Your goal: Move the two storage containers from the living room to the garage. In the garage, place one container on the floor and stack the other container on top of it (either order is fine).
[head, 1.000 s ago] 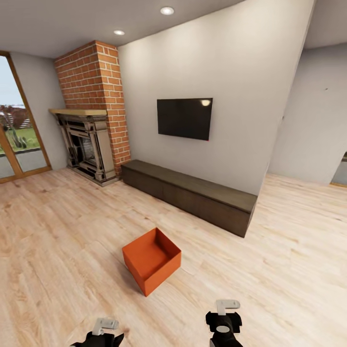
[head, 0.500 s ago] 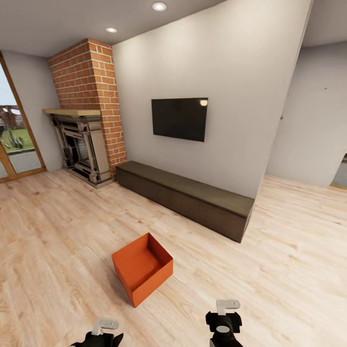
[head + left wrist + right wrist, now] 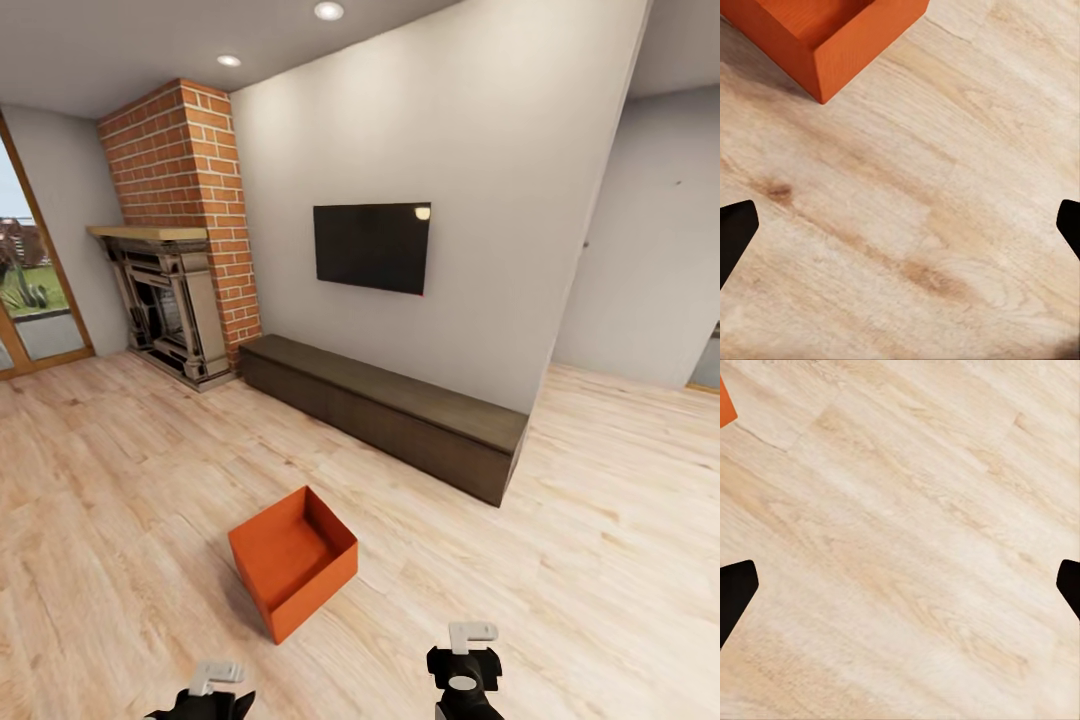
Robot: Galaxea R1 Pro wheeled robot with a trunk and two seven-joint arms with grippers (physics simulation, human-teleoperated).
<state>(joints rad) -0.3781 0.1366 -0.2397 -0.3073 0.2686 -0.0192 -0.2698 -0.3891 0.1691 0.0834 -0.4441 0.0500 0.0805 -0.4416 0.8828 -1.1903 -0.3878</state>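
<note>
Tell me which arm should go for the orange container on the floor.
Left, probably. The orange container sits on the wood-plank floor ahead of the left gripper, with its corner still beyond that gripper's open fingers. The right gripper is farther off and catches just an orange sliver at the frame edge.
</note>
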